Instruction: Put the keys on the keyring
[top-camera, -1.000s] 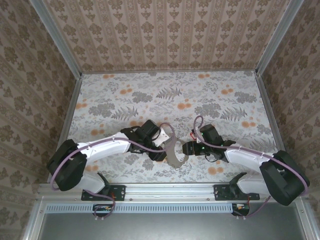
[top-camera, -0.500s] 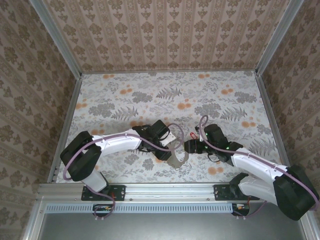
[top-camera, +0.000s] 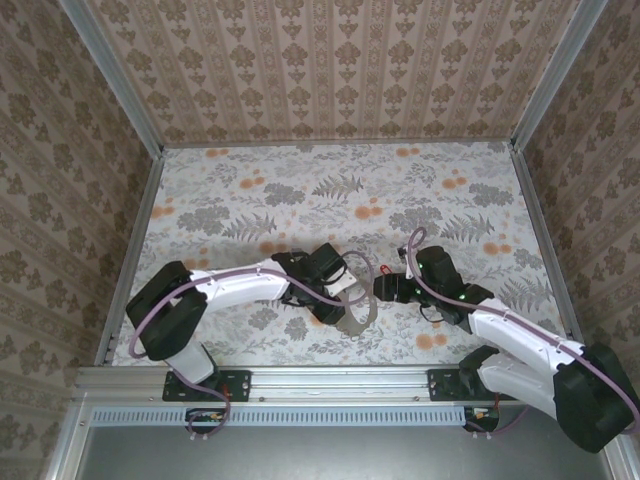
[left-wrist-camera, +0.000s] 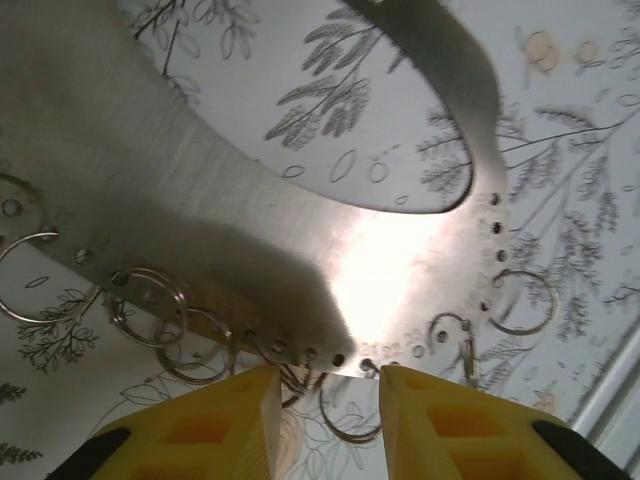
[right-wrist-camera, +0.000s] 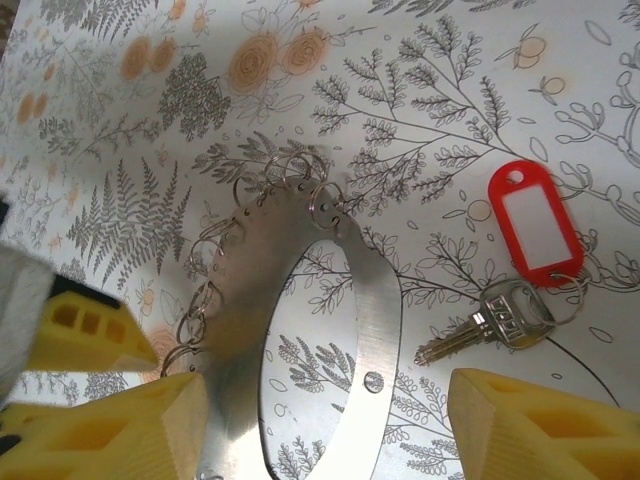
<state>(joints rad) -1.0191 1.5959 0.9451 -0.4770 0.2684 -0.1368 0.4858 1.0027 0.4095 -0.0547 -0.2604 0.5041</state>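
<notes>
Although its purpose is only a judgement, the left gripper (left-wrist-camera: 325, 385) seems placed to steady the keyring (left-wrist-camera: 400, 260), a large flat grey metal hoop whose punched rim carries small wire rings (left-wrist-camera: 150, 305). Its yellow fingers (left-wrist-camera: 220, 430) stand a little apart with the rim's edge at their tips. Whether they pinch it cannot be told.

The right gripper (right-wrist-camera: 325, 410) is spread wide and holds nothing. It hangs over the floral cloth (right-wrist-camera: 450, 80), with the hoop's lower arc between its fingers. That spread probably readies it to come down on the key.

The small silvery metal key (right-wrist-camera: 490, 325) lies flat on the cloth, apart from the hoop, at two o'clock from the right gripper's middle. It is just above one fingertip. Its red oblong plastic tag (right-wrist-camera: 535, 225) lies beyond, at one o'clock.

From overhead, the left gripper (top-camera: 340, 292) sits at nine o'clock of the right gripper (top-camera: 383, 290), close beside it.
</notes>
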